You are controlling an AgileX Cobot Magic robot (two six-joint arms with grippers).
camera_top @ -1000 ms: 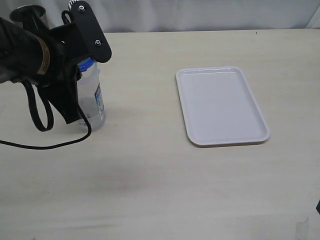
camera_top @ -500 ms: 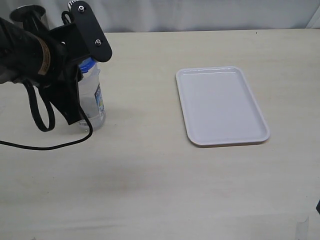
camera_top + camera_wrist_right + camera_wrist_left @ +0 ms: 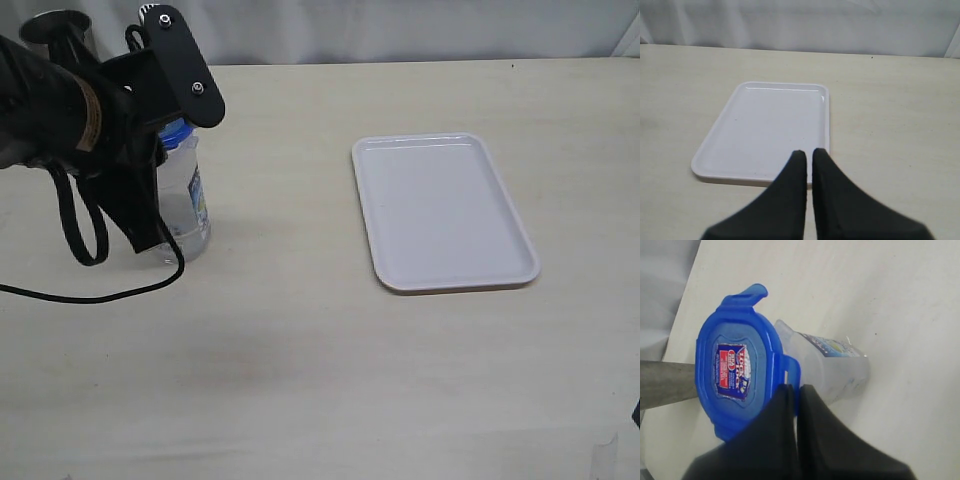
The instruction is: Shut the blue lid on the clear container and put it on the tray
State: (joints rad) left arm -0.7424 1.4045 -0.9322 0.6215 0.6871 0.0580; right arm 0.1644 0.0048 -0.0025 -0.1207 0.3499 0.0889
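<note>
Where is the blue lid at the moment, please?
The blue lid sits on top of the clear container at the left of the exterior view, far from the tray, with the shut left gripper at its edge.

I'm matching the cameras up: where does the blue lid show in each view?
Exterior: the blue lid peeks out behind the left arm, far left, atop the clear container.
Left wrist: large, mid-picture, just past the left gripper.
Right wrist: not in it.
Shared landmark: the clear container beneath the lid.
</note>
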